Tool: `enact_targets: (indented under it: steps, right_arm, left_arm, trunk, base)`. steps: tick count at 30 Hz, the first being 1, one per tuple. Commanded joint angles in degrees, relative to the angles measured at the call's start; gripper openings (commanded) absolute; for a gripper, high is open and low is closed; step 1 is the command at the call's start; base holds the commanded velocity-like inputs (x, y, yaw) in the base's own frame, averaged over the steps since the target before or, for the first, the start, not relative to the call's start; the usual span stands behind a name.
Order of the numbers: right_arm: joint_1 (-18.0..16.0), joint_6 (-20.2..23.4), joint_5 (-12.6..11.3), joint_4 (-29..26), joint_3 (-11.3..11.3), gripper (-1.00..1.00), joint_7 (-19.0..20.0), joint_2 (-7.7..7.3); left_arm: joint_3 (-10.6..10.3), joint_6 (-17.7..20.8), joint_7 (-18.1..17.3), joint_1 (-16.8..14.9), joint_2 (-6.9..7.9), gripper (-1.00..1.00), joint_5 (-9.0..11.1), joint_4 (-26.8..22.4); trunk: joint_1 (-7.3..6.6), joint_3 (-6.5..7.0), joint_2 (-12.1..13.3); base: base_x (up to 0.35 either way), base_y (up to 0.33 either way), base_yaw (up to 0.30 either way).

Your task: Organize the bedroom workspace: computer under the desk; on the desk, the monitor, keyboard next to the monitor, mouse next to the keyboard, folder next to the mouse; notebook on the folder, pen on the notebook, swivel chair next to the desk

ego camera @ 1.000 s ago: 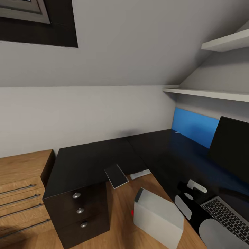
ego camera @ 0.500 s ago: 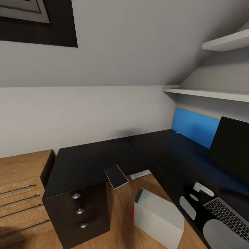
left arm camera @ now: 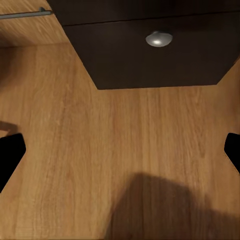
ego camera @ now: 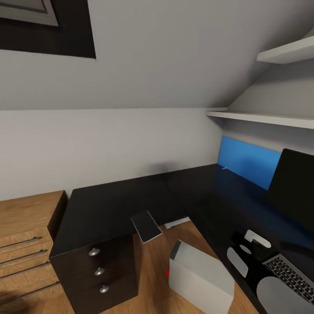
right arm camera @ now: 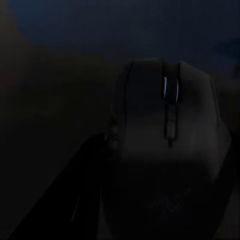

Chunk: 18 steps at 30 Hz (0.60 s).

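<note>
black desk [ego camera: 109,205], left jaws spread wide

1. No text, brand, number or sign can be read anywhere in these views.
2. The keyboard [ego camera: 290,275] on the counter [ego camera: 131,200] shows rows of keys, but their legends are too small to make out.
3. The computer [ego camera: 200,279] bears a small red mark, not a legible label.
4. The mouse [right arm camera: 167,150] shows a faint marking, too dark to read.
</note>
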Motion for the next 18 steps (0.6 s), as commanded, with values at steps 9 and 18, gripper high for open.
enact_targets:
  steps: [9,18]
  right_arm:
    - [0.0,-0.3,-0.6,0.0,0.5,-1.00,-0.3,-0.09]
    - [0.0,-0.1,-0.6,0.0,0.4,-1.00,-2.2,-1.00]
  left_arm:
    - [-0.1,-0.2,0.2,0.0,0.00,1.00,0.5,0.0]
    - [-0.1,-0.2,0.3,0.0,0.00,1.00,0.5,0.0]
  trunk:
    - [0.02,-0.07,0.0]
    - [0.02,-0.07,0.0]
  base:
    - [0.034,0.000,0.000]
    - [0.001,0.000,0.000]
